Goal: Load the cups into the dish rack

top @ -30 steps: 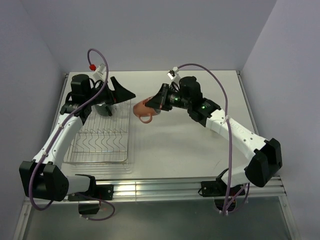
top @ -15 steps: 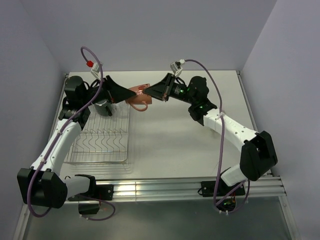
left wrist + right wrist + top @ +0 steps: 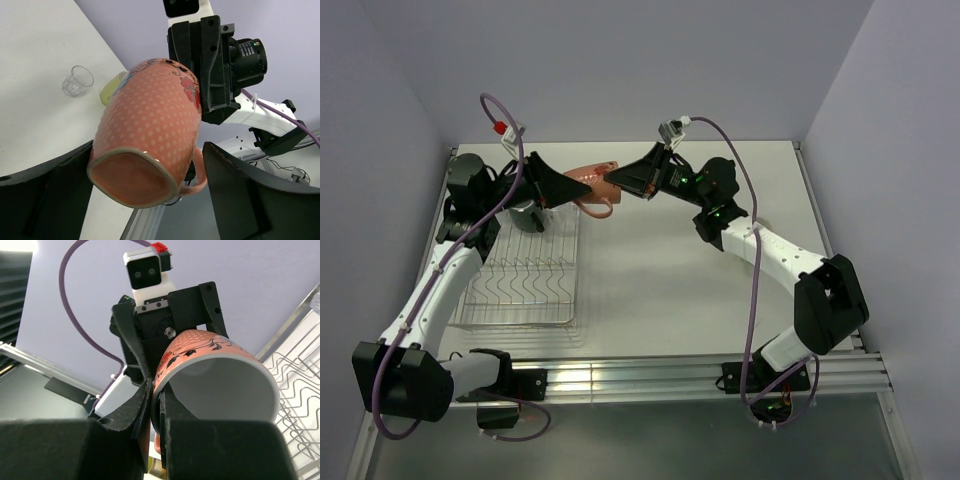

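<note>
The orange mug [image 3: 592,186], dotted, with a flower print and a white inside, hangs in the air above the table's far side. My right gripper [image 3: 616,183] is shut on its rim, one finger inside and one outside [image 3: 156,405]. My left gripper [image 3: 563,184] is open. Its two fingers stand on either side of the mug's base [image 3: 145,195], with the handle in the gap on the right. The silver wire dish rack [image 3: 520,285] lies on the left of the table. A clear glass tumbler [image 3: 77,81] and the pale yellow-green cup [image 3: 111,88] stand on the table.
A dark cup [image 3: 528,216] sits at the rack's far end, partly hidden by my left arm. The rack's wavy prongs [image 3: 300,385] show to the right of the mug in the right wrist view. The walls stand close behind the table's far edge.
My right gripper has lifted the orange mug. My left gripper has risen to meet it and now straddles the mug's base.
</note>
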